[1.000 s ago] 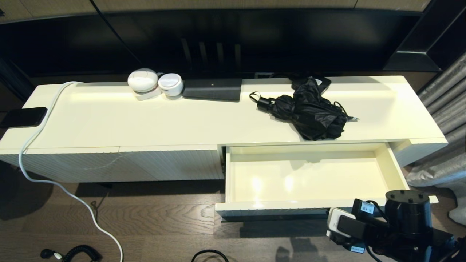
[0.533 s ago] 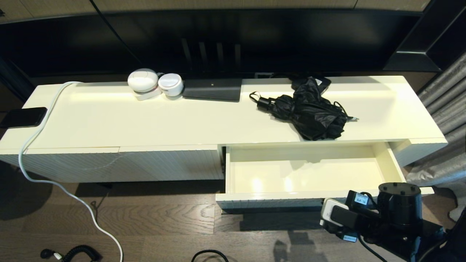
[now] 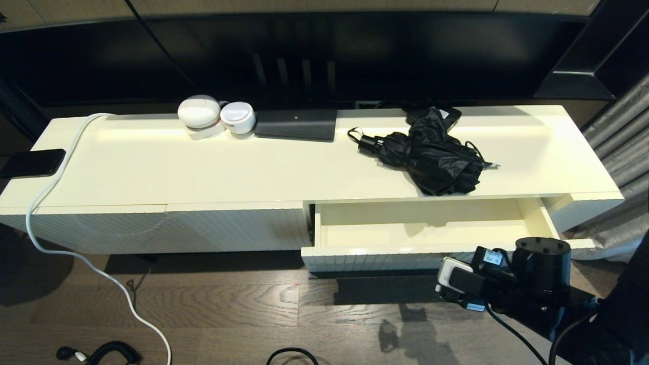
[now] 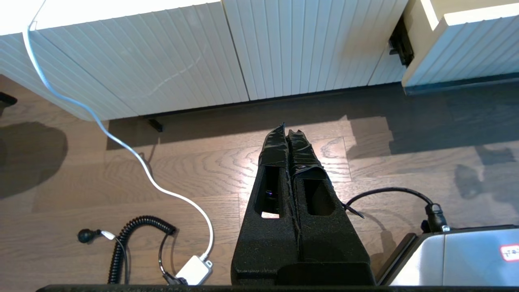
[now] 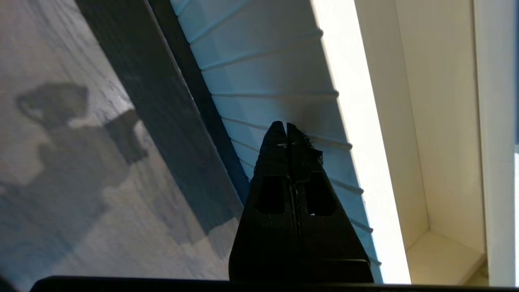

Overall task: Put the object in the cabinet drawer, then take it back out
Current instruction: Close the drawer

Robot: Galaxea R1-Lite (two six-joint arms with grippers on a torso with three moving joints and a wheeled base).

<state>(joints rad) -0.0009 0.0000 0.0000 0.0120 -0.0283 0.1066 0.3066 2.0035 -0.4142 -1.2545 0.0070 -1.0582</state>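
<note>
The cabinet drawer [image 3: 365,259] stands partly open at the cabinet's right half, and its cream inside [image 3: 405,234] holds nothing. My right gripper [image 5: 286,125] is shut, its tips against the drawer's ribbed white front [image 5: 263,69], close to the drawer's middle. In the head view the right wrist [image 3: 540,263] hides those fingers. A black folded umbrella [image 3: 431,152] lies on the cabinet top above the drawer. My left gripper [image 4: 286,129] is shut on nothing, parked low over the wooden floor before the handle-less ribbed panel [image 4: 162,61].
On the cabinet top [image 3: 203,167] stand two white round devices [image 3: 215,115] and a black box [image 3: 296,124]; a phone [image 3: 33,163] sits at its left end. A white cable [image 3: 76,258] and a coiled cord [image 3: 109,351] lie on the floor. Grey curtains [image 3: 621,152] hang at right.
The drawer has slid inward, showing much less of its inside. My right arm has moved forward with the drawer front. The umbrella and the left arm have not moved.
</note>
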